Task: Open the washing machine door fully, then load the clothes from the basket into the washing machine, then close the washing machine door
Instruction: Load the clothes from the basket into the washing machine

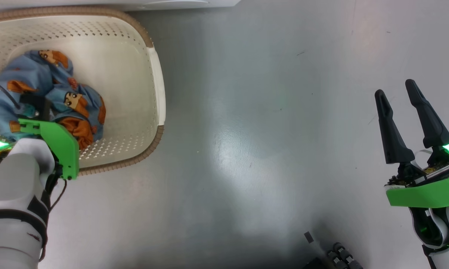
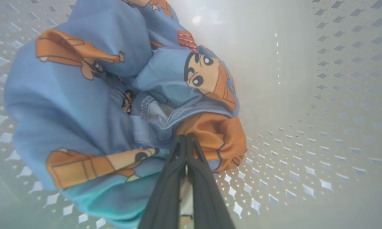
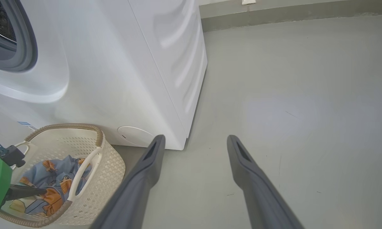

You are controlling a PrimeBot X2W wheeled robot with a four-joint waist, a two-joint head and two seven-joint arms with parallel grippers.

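1. My left gripper (image 2: 185, 141) is down inside the basket (image 1: 135, 74). Its two dark fingers are pressed together, with their tips pinched on an orange fold of the clothes (image 2: 83, 105).
2. The clothes lie as one crumpled bundle in the left part of the basket. The long axis of the bundle runs from the far left towards the near right, and the orange fold is at the near-right end.
3. The basket stands upright on the grey floor (image 1: 265, 130), mouth up. Its long axis runs left to right, and a white handle is on its right end.
4. The washing machine (image 3: 114, 63) is just beyond the far side of the basket. In the right wrist view I can see part of its grey gasket (image 3: 29, 47).
5. My right gripper (image 1: 395, 87) hangs over bare floor, well apart from the basket on the right. Its fingers are spread wide, holding nothing and pointing away from me.
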